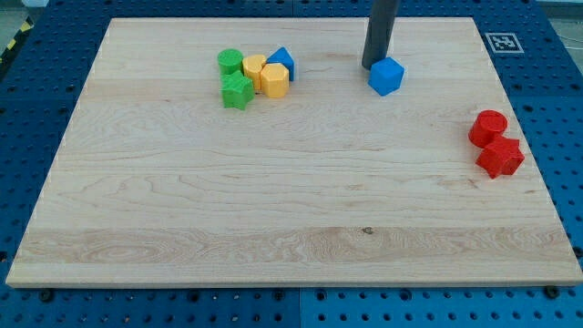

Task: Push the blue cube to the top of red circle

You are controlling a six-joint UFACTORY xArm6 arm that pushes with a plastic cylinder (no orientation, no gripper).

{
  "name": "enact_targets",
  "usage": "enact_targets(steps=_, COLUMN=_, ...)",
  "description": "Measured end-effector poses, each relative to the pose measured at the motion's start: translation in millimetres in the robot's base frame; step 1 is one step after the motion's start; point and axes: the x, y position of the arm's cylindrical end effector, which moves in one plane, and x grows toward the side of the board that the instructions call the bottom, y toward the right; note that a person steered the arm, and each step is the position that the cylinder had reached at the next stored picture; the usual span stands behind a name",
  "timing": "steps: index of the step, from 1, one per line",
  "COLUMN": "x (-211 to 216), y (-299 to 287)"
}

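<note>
The blue cube (386,76) lies on the wooden board near the view's top, right of centre. My tip (373,66) stands just at the cube's upper left, touching or nearly touching it. The red circle (488,127), a short red cylinder, lies near the board's right edge, well to the right of and below the blue cube. A red star-like block (499,157) sits right below the red circle, touching it.
A cluster sits at the view's upper left: a green cylinder (230,62), a green star (238,91), two yellow blocks (254,66) (274,80) and a blue triangular block (281,60). The board (291,219) ends close right of the red blocks.
</note>
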Motion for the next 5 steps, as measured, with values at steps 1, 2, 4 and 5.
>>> enact_targets(steps=1, x=3, y=0)
enact_targets(steps=2, x=10, y=-4)
enact_targets(steps=4, x=32, y=-10)
enact_targets(steps=5, x=37, y=0)
